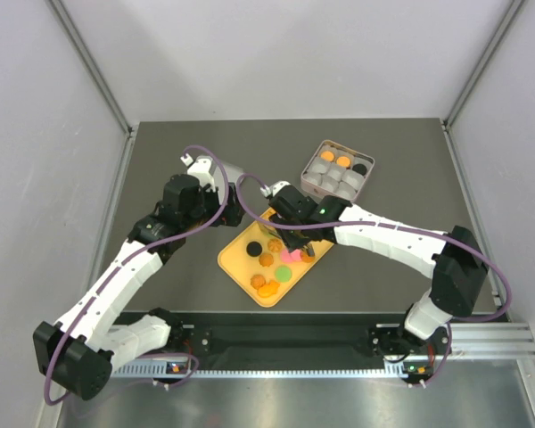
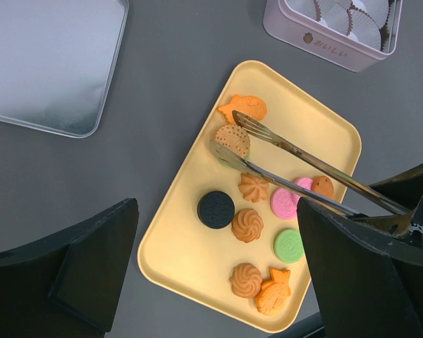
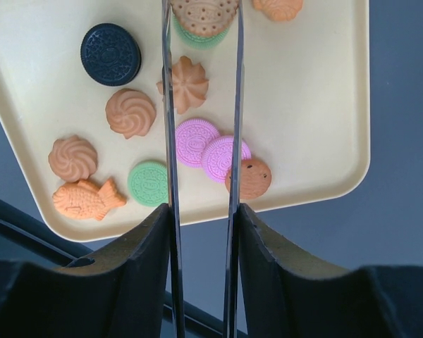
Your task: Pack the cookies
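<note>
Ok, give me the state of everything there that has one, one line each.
Left gripper: open, empty.
Right gripper: shut on the tongs.
Tongs: tips straddling a tan biscuit on the tray.
Pink tin: open, partly filled.
Lid: off, flat on the table.

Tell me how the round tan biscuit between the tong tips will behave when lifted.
The round tan biscuit looks rigid and probably light, so it should lift without bending. Taken by its rim in smooth metal tongs, it may slip or pivot. It rests on a green cookie, which might shift.
</note>
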